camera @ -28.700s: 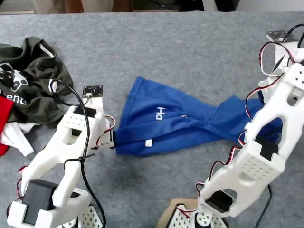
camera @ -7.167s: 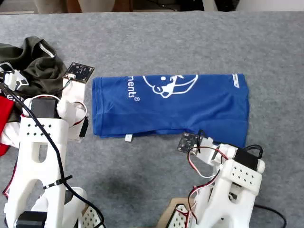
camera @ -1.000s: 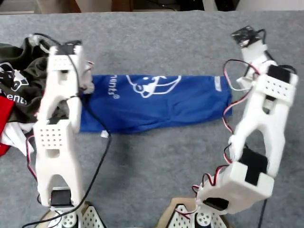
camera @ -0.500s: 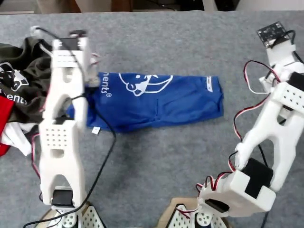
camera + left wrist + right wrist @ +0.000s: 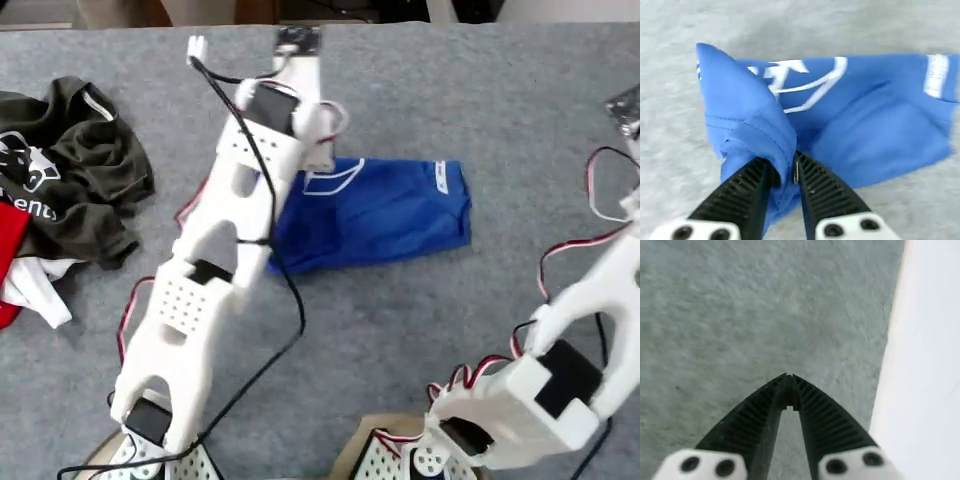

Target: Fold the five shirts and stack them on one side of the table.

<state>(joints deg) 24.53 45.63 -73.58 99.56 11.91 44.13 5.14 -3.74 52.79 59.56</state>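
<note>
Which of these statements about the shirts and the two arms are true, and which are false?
1. The left gripper pinches a fold of the blue fabric shirt between its fingers. True.
2. The right gripper is clamped on the blue shirt's hem. False: it is shut on nothing, above the grey table cover.
3. The dark green shirt lies folded on the blue one. False: it lies crumpled, apart from it.
4. The blue shirt bears a white print. True.

Left claw (image 5: 784, 169) clamped tight, right claw (image 5: 789, 386) closed, tips touching
</note>
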